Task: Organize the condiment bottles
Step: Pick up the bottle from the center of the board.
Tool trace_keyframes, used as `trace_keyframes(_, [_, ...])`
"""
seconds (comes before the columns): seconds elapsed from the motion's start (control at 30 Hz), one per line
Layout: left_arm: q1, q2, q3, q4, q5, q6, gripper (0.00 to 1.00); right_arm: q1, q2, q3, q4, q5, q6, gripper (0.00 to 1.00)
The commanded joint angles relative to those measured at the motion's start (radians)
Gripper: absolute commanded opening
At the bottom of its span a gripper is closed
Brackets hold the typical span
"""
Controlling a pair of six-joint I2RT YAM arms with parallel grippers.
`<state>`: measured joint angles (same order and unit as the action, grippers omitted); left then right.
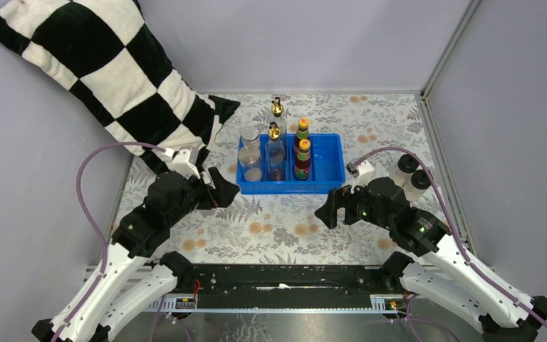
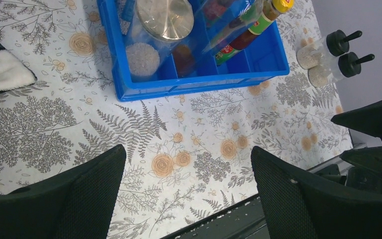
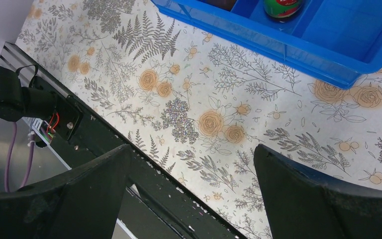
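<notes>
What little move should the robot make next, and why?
Probably the right tool, open and empty, should swing right toward the nearer black-capped shaker. It and its twin stand on the table outside the blue tray, closest to that arm, while the tray's rightmost compartment is bare.
</notes>
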<state>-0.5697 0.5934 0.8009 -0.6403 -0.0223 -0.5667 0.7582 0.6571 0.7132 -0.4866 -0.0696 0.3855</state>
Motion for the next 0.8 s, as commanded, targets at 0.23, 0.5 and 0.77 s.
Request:
trace_keyframes(0.23, [-0.005,0.042,-0.028,0.105,0.018,0.087,0.99,-0.003,0.008,-0.017,0.078,0.082,-0.041,1.0])
trace_keyframes(0.5, [-0.005,0.002,-0.035,0.115,0.018,0.083,0.99,-0.003,0.101,-0.017,0.192,0.165,-0.014,1.0])
trace_keyframes(0.77, [-0.005,-0.016,-0.038,0.118,0.018,0.085,0.99,-0.095,0.395,0.305,0.112,0.36,-0.138,1.0])
